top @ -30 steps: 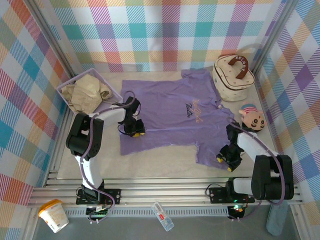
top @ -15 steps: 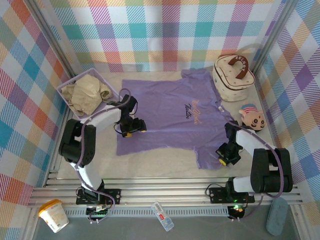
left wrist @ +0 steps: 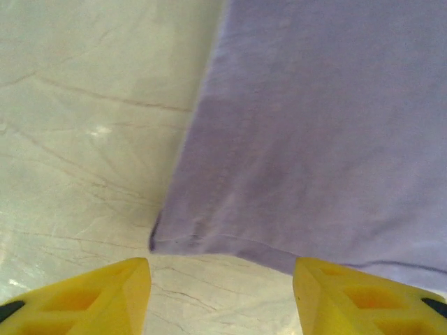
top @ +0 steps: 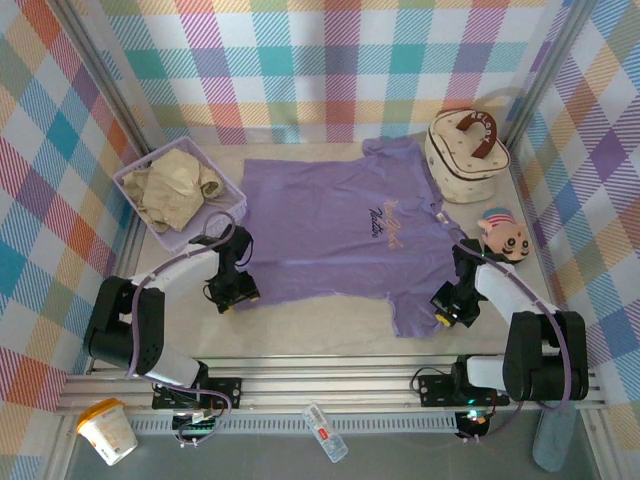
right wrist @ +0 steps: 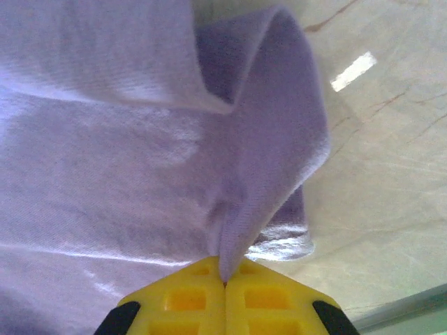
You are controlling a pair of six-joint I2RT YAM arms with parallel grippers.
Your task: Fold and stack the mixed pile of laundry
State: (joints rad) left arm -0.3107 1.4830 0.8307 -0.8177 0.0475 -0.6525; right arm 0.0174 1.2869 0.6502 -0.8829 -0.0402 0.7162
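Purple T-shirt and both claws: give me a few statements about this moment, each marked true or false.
1. The right claw is shut on a pinched-up fold of the purple T-shirt. True.
2. The left claw is clamped on the T-shirt's corner. False: its jaws stand open, and the corner lies just ahead of them, not gripped.
3. The beige garment lies in the basket. True.
4. The T-shirt is already folded in half. False: it lies spread out on the table, print facing up.
5. The plush toy is in the basket. False: it lies on the table beside the right arm.
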